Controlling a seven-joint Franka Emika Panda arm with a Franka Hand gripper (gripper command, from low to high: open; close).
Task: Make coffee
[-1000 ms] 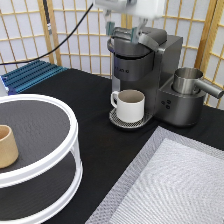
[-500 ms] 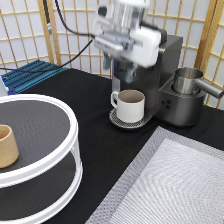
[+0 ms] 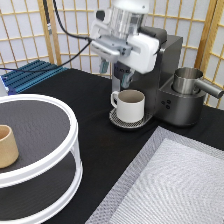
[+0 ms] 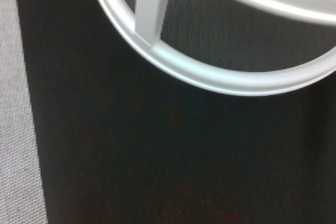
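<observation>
The wrist view shows only the white stand's rim [image 4: 225, 82] on black cloth and a strip of the pale grey mat, while the exterior view shows the gripper [image 3: 116, 74], fingers apart and empty, now lower and left of the coffee machine [image 3: 167, 75], above the mug [image 3: 131, 105]; no coffee pod shows.

You have before you, by colour and pattern:
- a matte black tabletop [image 3: 85, 105];
- a dark grey coffee machine [image 3: 167, 75] with a brushed steel cup [image 3: 187, 80] at its side;
- a cream handled mug [image 3: 130, 105] on a round black-and-white meshed drip tray [image 3: 116, 120];
- a white-rimmed two-tier round stand [image 3: 72, 145] with dark woven shelves;
- a tan handleless cup [image 3: 7, 146];
- a pale grey finely woven mat [image 3: 175, 185];
- a blue ribbed rack [image 3: 30, 75];
- a white-and-grey robot gripper [image 3: 114, 72];
- a white paper screen gridded with light wood slats [image 3: 20, 30].
</observation>
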